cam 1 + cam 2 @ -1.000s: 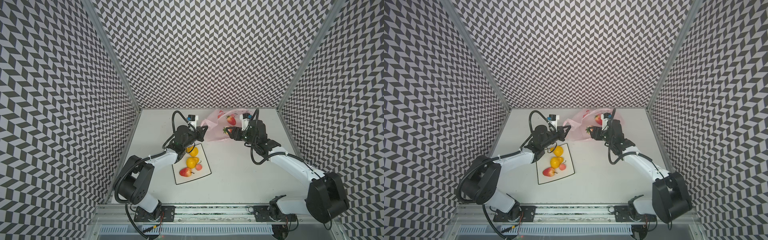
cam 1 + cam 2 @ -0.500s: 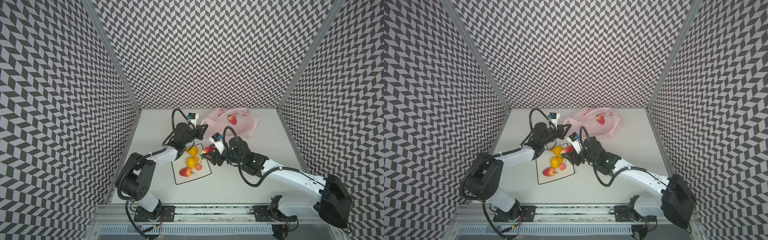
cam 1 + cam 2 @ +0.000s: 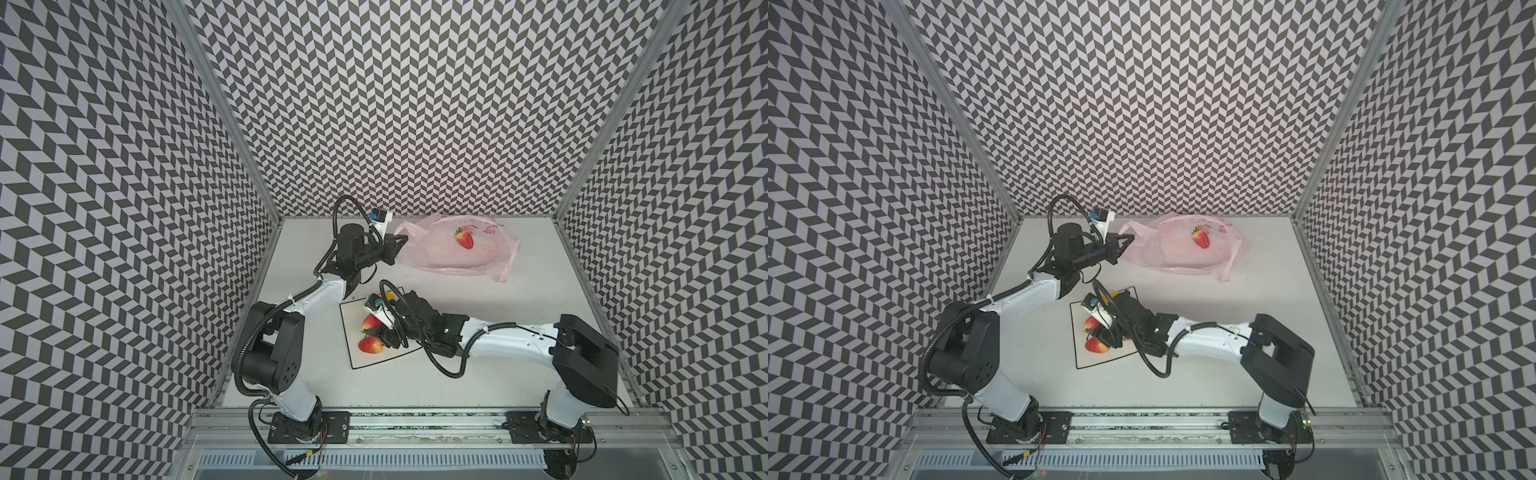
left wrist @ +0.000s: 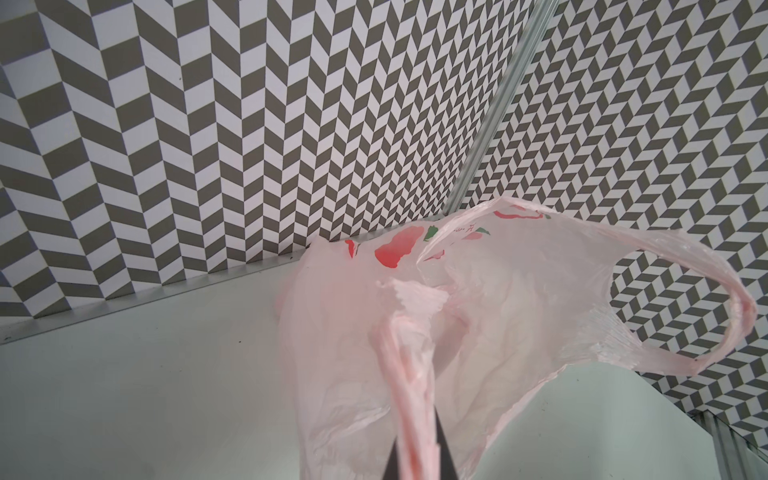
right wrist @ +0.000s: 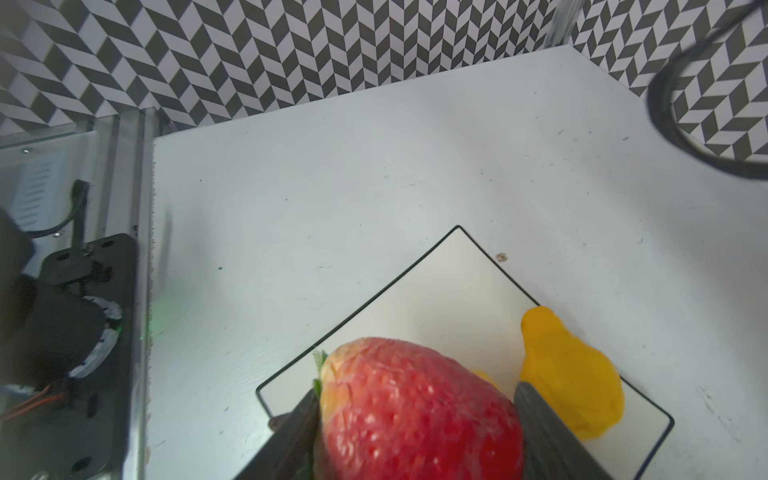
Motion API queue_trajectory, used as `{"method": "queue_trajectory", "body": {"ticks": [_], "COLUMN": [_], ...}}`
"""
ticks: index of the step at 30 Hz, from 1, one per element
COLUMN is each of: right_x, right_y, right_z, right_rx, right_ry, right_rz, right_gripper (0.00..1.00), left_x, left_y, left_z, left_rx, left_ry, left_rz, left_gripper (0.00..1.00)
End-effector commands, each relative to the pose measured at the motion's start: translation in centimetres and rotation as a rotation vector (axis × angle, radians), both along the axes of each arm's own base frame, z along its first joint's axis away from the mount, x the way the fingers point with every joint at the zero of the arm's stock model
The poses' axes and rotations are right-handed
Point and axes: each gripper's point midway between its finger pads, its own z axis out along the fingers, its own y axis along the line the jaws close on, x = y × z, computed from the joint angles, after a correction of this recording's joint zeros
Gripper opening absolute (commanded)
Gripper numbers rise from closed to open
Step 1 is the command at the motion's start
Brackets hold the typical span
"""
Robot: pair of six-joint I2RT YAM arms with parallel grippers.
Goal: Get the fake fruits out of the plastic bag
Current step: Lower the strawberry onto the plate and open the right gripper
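**Pink handle pinched at the back, strawberry gripped over the plate**

Pink film is what the left pincer [image 3: 399,243] has: it is clamped tight on one twisted handle loop [image 4: 409,395] of the plastic bag [image 3: 453,255]. In the left wrist view the strip runs straight in between the dark fingertips [image 4: 446,465]. The rest of the bag sags along the far edge of the worktop [image 3: 498,332], close under the back wall [image 3: 415,124]. Its other handle loop [image 4: 739,320] stands open and unheld. One strawberry [image 3: 464,239] shows red through the plastic in both top views.

The right pincer [image 3: 376,328] stands partway apart, gripping a second strawberry [image 5: 415,407] with a finger on each flank, above the square white plate [image 3: 365,360]. Whether the berry touches the plate I cannot tell. A yellow pear [image 5: 569,374] lies across the plate's black rim, and a red fruit [image 3: 371,345] rests on the plate just beside the pincer.

A bare strip of worktop separates the bag from the plate. To the right of the plate the right arm lies low across the worktop, with open surface beyond it up to the right wall. Between the plate and the left wall the room is narrower, and the left arm reaches over it.
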Motion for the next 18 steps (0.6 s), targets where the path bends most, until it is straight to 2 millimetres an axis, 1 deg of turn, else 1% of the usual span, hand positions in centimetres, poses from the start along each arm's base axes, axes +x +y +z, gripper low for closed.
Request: {"method": "queue_trajectory", "body": {"ticks": [1, 4, 7, 14, 16, 18], "right_x": [1.4, 1.9, 2.6, 2.7, 2.7, 2.7], "right_y": [2.0, 2.8, 3.3, 4.1, 4.1, 4.1], "right_z": [0.1, -1.6, -3.2, -5.4, -6.0, -6.3], "right_rx": [-0.035, -0.119, -0.186, -0.253, -0.270, -0.278], "right_ry": [-0.109, -0.138, -0.158, -0.173, -0.172, -0.174], "right_rz": [0.036, 0.066, 0.067, 0.090, 0.095, 0.096], "right_gripper": [0.41, 0.41, 0.43, 0.47, 0.50, 0.55], "left_x": [0.6, 1.2, 1.4, 1.4, 1.5, 1.5], "left_y": [0.8, 1.7, 1.9, 1.7, 1.6, 1.6], "left_z": [-1.0, -1.4, -1.7, -2.1, -2.2, -2.3], "left_rx": [0.042, 0.044, 0.048, 0.046, 0.048, 0.052], "left_ry": [0.029, 0.036, 0.040, 0.047, 0.048, 0.048], "left_rz": [-0.032, -0.021, -0.020, -0.036, -0.038, -0.040], "left_gripper": [0.00, 0.00, 0.00, 0.00, 0.00, 0.00]}}
